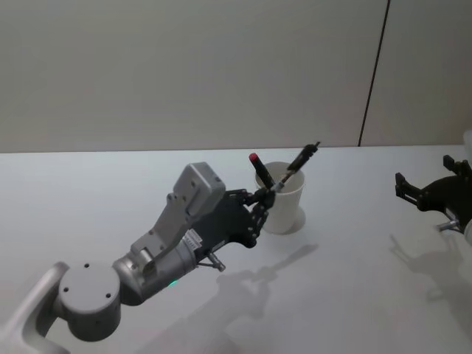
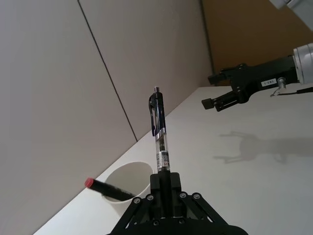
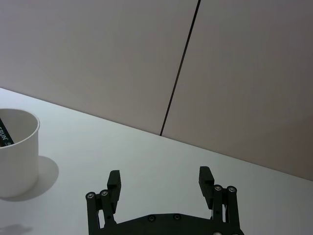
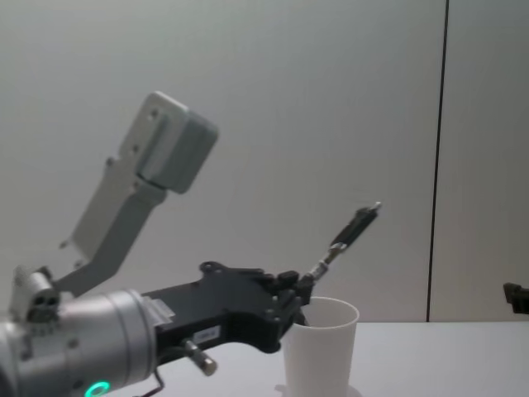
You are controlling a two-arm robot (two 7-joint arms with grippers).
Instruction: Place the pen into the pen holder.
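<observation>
My left pincer [image 1: 264, 195] is clenched on the pen [image 1: 295, 166], gripping it near its lower end. In the head view it sits against the nine o'clock side of the cup [image 1: 284, 210], level with the rim. From my fingers the pen slants up across the cup's mouth toward two o'clock, clip end highest and clear of everything. My own fingers hide its lower tip, so I cannot tell whether it has entered the cup.

In my left wrist view the pen [image 2: 159, 132] rises straight out of the pincer [image 2: 165, 178], and the cup [image 2: 129, 183] lies just beside it. The chest view shows the same hold from the side: pincer [image 4: 302, 294] at the rim of the cup [image 4: 318, 347], pen [image 4: 343, 236] angled up past it.

The cup stands upright on the white table [image 1: 110, 192]. A red-capped marker [image 1: 256, 164] leans inside it against the ten o'clock side of the rim.

My right pincer [image 1: 400, 184] hangs well apart at three o'clock from the cup, above the table. Its fingers [image 3: 114, 177] are spread with nothing between them, and the cup [image 3: 17, 156] shows off to one side of them.
</observation>
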